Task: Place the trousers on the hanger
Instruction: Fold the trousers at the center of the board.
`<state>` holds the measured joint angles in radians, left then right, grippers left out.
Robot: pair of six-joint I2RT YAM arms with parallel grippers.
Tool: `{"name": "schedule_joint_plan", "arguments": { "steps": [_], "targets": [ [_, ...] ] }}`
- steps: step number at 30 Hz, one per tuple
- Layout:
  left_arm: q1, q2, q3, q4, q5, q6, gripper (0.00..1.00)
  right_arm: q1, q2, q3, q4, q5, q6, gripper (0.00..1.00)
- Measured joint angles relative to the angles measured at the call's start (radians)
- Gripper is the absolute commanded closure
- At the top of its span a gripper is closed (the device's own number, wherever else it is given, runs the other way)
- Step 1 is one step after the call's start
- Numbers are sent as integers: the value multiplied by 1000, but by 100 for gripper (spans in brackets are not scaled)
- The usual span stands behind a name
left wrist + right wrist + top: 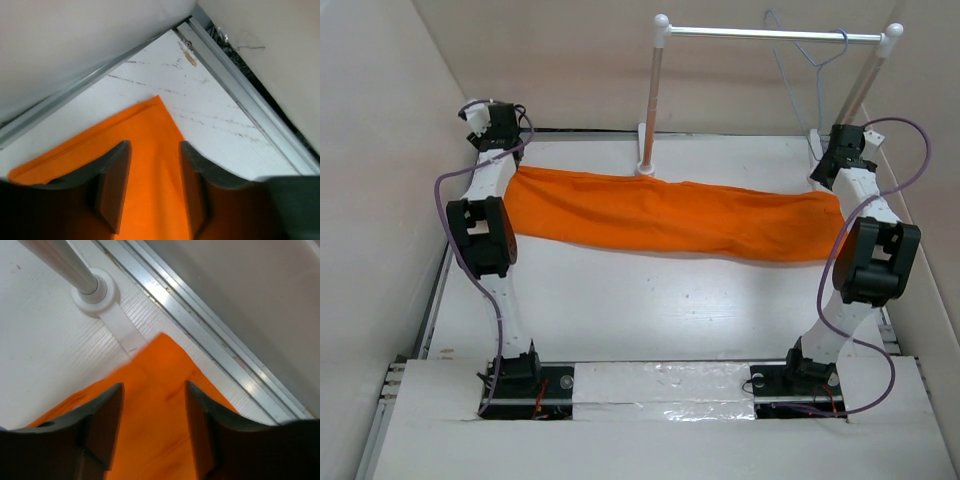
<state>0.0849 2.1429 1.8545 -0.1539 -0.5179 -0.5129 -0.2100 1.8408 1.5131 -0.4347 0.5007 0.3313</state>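
The orange trousers [680, 215] lie stretched flat in a long band across the far half of the table. My left gripper [508, 160] is at their left end and my right gripper [823, 172] at their right end. In the left wrist view the gripper [154, 147] is open, its jaws either side of a pointed cloth corner [150, 120]. In the right wrist view the gripper [154, 387] is open over the other corner [160, 360]. The thin wire hanger [817, 95] hangs from the rail at the back right, above my right gripper.
The white rail stand with its metal crossbar [770, 35] stands at the back; its right post base [95, 290] is close to the cloth corner. Beige walls enclose the table, with aluminium edge rails [235, 90] near both grippers [200, 315].
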Motion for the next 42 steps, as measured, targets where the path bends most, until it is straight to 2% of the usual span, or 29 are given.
{"name": "schedule_joint_plan", "arguments": {
  "steps": [1, 3, 4, 8, 11, 13, 14, 15, 16, 17, 20, 22, 23, 24, 25, 27, 28, 30, 35, 40, 41, 42],
  "targets": [
    [1, 0, -1, -3, -6, 3, 45, 0, 0, 0, -1, -10, 12, 15],
    [2, -2, -12, 4, -15, 19, 36, -2, -7, -7, 12, -39, 39, 4],
    [2, -7, -25, 6, -18, 24, 31, -3, -18, -22, 27, -58, 56, 3],
    [8, -35, -80, -12, -10, 34, 32, 4, -135, -168, 105, -137, 124, 0],
    [13, -122, -201, -5, 19, 24, 35, 29, -280, -322, 171, -196, 183, 3],
    [21, -222, -335, 13, 47, 5, 38, 61, -380, -422, 212, -224, 215, 21],
    [22, -239, -358, 14, 64, -10, 39, 80, -432, -478, 246, -237, 231, 36],
    [32, -323, -457, 22, 79, -24, 40, 98, -487, -537, 281, -252, 244, 82],
    [40, -369, -511, 32, 90, -39, 44, 117, -539, -592, 303, -268, 250, 100],
    [47, -406, -555, 32, 97, -54, 45, 131, -586, -643, 319, -278, 269, 100],
    [69, -443, -601, 6, 113, -90, 47, 145, -722, -801, 392, -327, 283, 100],
    [83, -436, -603, -15, 131, -101, 44, 146, -802, -896, 418, -348, 282, 100],
    [89, -433, -604, -31, 142, -106, 43, 146, -839, -939, 425, -354, 281, 94],
    [93, -430, -608, -38, 149, -111, 42, 145, -869, -978, 435, -356, 279, 68],
    [98, -430, -619, -38, 156, -114, 41, 140, -896, -1015, 446, -360, 277, 52],
    [105, -429, -649, -47, 173, -121, 40, 114, -929, -1074, 457, -383, 267, 25],
    [108, -429, -665, -52, 182, -124, 39, 85, -931, -1094, 461, -400, 265, 20],
    [114, -426, -697, -60, 200, -129, 38, 1, -906, -1120, 477, -433, 255, 17],
    [114, -404, -738, -73, 229, -139, 36, -207, -741, -1135, 524, -567, 245, 17],
    [114, -363, -738, -71, 250, -143, 36, -253, -606, -1116, 599, -647, 266, 21],
    [114, -356, -738, -71, 253, -143, 36, -253, -580, -1108, 616, -655, 276, 23],
    [114, -350, -738, -71, 257, -143, 36, -253, -559, -1098, 630, -663, 285, 30]
  ]
}}
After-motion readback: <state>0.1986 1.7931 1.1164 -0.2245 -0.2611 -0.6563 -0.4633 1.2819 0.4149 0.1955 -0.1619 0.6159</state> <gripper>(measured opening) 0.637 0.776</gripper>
